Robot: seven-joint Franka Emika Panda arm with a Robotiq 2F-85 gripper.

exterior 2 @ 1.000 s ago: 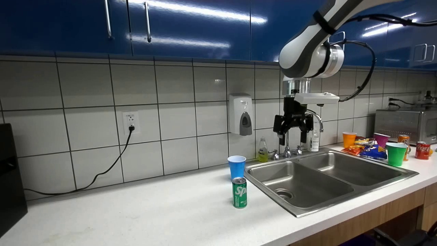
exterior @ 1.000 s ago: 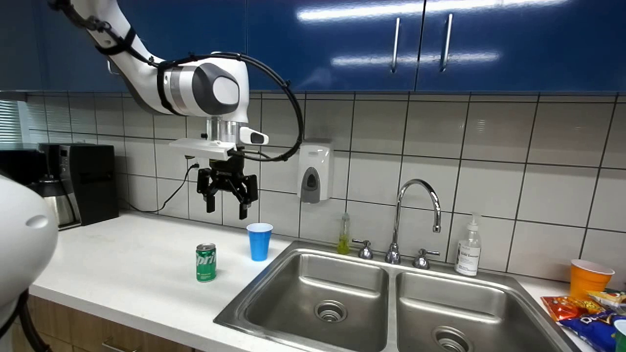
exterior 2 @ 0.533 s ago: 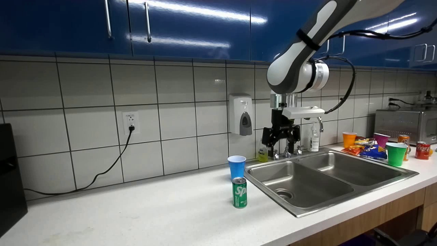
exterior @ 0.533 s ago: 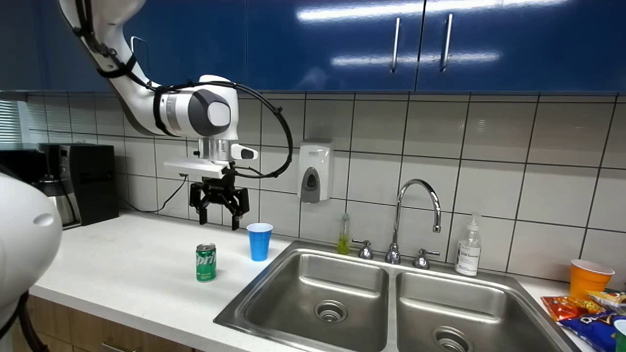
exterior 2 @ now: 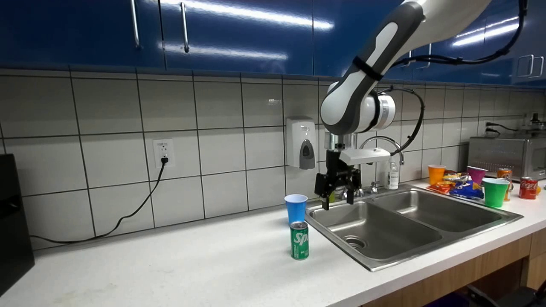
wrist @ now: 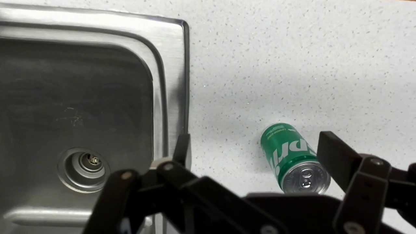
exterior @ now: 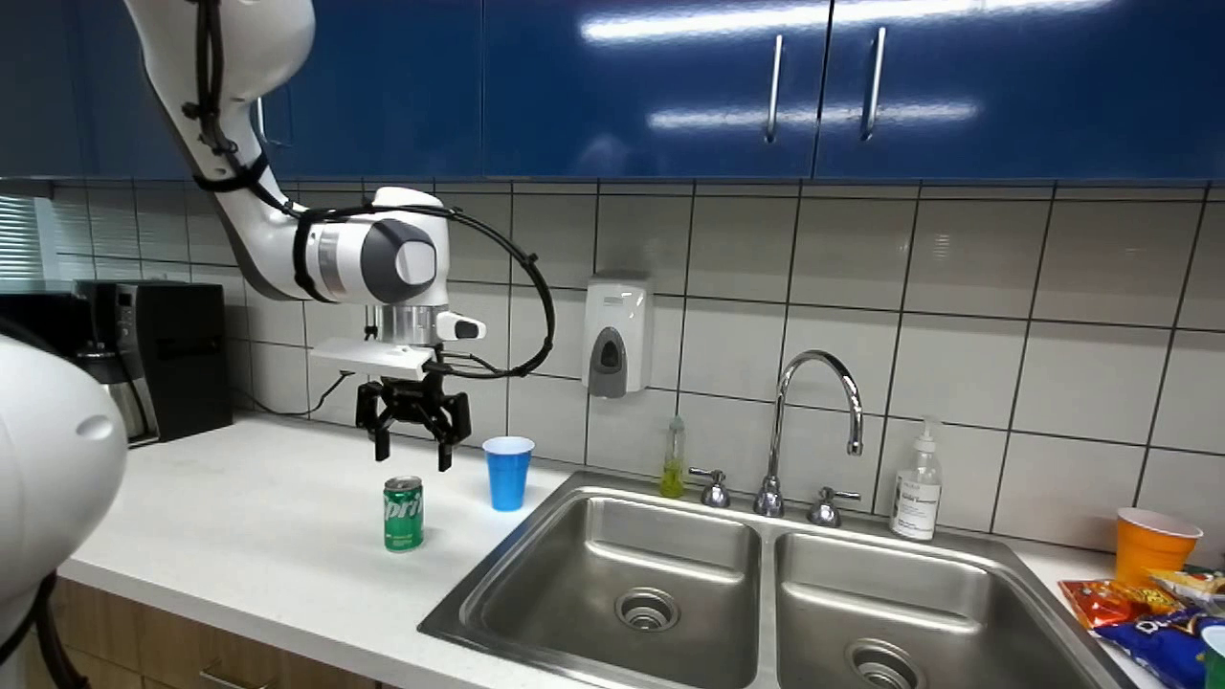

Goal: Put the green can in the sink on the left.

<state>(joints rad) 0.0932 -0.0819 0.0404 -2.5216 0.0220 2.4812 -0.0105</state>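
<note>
Ops: Can status?
Me: Green can (exterior: 403, 517) upright on the counter (exterior: 258, 507), near the sink (exterior: 768, 608), off its left end in both exterior views. Apart from the rim. Left basin (exterior: 555, 593) is the one nearest the can.
Ops: Gripper?
Me: My gripper (exterior: 413, 453) is spread wide, holding nothing. Fingers (wrist: 338, 159) point down, higher than the sink rim and the can's top, by the sink's left edge. Can't tell exactly what's under the tips. In my wrist view the can shows between the two fingers, nearer one of them.
Ops: Around the sink?
Me: Blue cup (exterior: 507, 476) off the sink's left end too, by its back corner. Faucet (exterior: 768, 501), yellow-green bottle (exterior: 673, 476) and pump bottle (exterior: 917, 498) along the sink's back edge. Orange cup (exterior: 1154, 545) and snack bags (exterior: 1144, 643) past the sink's far end. White dispenser (exterior: 617, 330) on the wall (exterior: 967, 373) above the sink, toward its left end.
</note>
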